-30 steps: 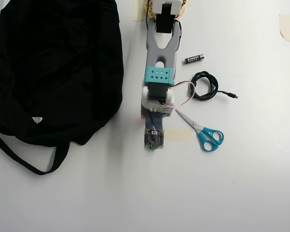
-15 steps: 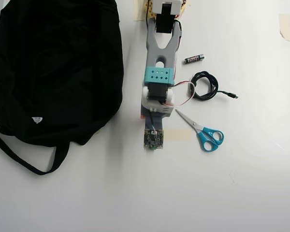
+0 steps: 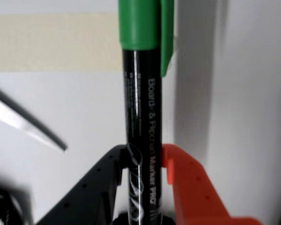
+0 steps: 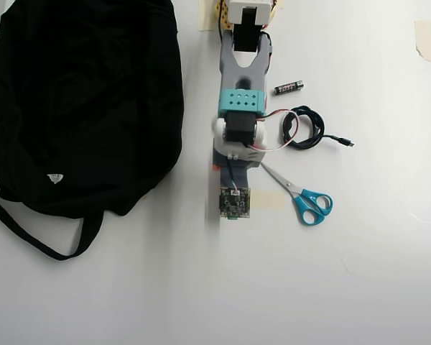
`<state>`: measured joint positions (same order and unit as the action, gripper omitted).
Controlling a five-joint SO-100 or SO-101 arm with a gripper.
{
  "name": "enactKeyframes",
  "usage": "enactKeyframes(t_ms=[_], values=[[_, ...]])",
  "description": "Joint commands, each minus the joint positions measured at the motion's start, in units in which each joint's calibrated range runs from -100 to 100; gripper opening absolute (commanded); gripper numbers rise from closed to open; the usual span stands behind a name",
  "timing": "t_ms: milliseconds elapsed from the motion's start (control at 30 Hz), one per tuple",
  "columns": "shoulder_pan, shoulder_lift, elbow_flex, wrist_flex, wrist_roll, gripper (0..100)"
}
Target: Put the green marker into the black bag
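Note:
In the wrist view the green marker (image 3: pixel 143 117) runs straight up the frame, a dark barrel with white print and a green cap at the top. My gripper (image 3: pixel 144 158) is shut on its barrel, the black finger on the left and the orange one on the right. From overhead the wrist (image 4: pixel 233 203) covers the gripper, and only a green tip of the marker (image 4: pixel 232 218) peeks out below it. The black bag (image 4: pixel 79 100) lies to the left of the arm, a short gap away.
Blue-handled scissors (image 4: pixel 305 198) lie just right of the wrist, their blade (image 3: pixel 25 124) showing in the wrist view. A coiled black cable (image 4: pixel 305 128) and a small battery (image 4: pixel 288 87) sit further up. A tape strip (image 4: pixel 267 200) is under the wrist.
The arm has shifted slightly: the wrist board now sits a little to the right and higher in the overhead view, with a soft shadow beside it. Bag, scissors, cable and battery have not moved.

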<state>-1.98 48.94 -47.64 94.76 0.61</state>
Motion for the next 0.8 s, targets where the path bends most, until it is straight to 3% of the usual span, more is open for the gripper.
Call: enactKeyframes(t_ms=[0,400,767], values=[[-0.9,-1.9,-6.3,3.6,0.0,2],[-1.5,-7.6,-7.6,4.8,0.0,2],[-0.8,-23.3,13.1,4.8,-0.1,2]])
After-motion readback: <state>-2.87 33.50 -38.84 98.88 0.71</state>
